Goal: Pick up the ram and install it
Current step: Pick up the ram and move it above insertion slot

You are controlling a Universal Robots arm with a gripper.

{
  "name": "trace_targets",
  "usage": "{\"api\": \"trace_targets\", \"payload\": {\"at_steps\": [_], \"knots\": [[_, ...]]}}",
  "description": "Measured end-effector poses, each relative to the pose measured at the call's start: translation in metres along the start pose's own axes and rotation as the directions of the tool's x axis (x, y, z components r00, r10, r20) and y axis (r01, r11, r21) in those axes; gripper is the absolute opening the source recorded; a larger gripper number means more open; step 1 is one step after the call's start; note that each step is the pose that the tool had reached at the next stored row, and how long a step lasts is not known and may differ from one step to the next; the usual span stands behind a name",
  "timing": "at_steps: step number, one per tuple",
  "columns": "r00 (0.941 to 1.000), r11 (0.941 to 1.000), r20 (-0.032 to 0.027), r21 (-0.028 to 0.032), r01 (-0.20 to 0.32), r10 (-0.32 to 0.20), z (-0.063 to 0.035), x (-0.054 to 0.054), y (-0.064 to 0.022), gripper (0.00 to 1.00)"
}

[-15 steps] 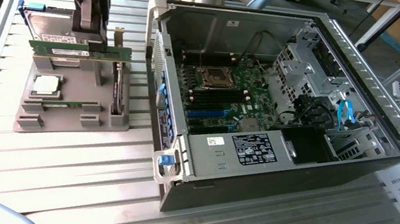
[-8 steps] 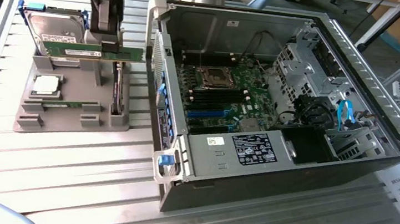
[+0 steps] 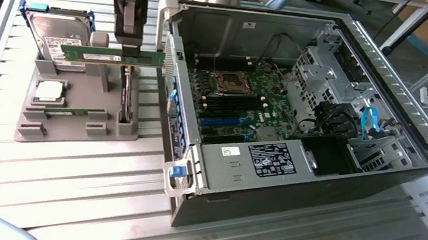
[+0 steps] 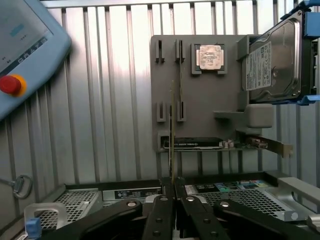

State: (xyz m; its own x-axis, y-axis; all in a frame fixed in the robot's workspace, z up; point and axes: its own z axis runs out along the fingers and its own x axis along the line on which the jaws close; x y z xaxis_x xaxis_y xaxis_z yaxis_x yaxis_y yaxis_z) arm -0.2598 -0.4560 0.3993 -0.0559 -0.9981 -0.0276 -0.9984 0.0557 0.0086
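Note:
My gripper (image 3: 130,44) is shut on the ram (image 3: 111,56), a long green stick held level in the air above the grey holder tray (image 3: 77,132). In the wrist view the ram (image 4: 171,140) shows edge-on, rising from between the black fingers (image 4: 161,210) of the gripper (image 4: 173,186). A second green stick (image 3: 67,110) lies in the tray's slots and appears in the wrist view (image 4: 180,80) too. The open computer case (image 3: 295,105) stands at the exterior view's right of the tray, with the motherboard (image 3: 236,98) and its memory slots (image 3: 222,121) exposed.
The tray also carries a hard drive (image 3: 56,34), a square silver processor (image 3: 50,92) and a dark expansion card (image 3: 126,96) standing on edge. A teach pendant (image 4: 30,45) with a red button (image 4: 11,84) lies on the slatted metal table (image 3: 71,188).

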Motion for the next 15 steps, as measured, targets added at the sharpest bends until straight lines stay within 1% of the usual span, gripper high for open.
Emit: {"api": "trace_targets", "payload": {"at_steps": [6,15], "knots": [[1.0000,1.0000,0.0000,0.0000,0.002,-0.002,-0.0001,-0.001,-0.0137,0.12],[1.0000,1.0000,-0.0001,-0.0002,0.006,-0.006,-0.0003,-0.002,-0.0389,0.12]]}}
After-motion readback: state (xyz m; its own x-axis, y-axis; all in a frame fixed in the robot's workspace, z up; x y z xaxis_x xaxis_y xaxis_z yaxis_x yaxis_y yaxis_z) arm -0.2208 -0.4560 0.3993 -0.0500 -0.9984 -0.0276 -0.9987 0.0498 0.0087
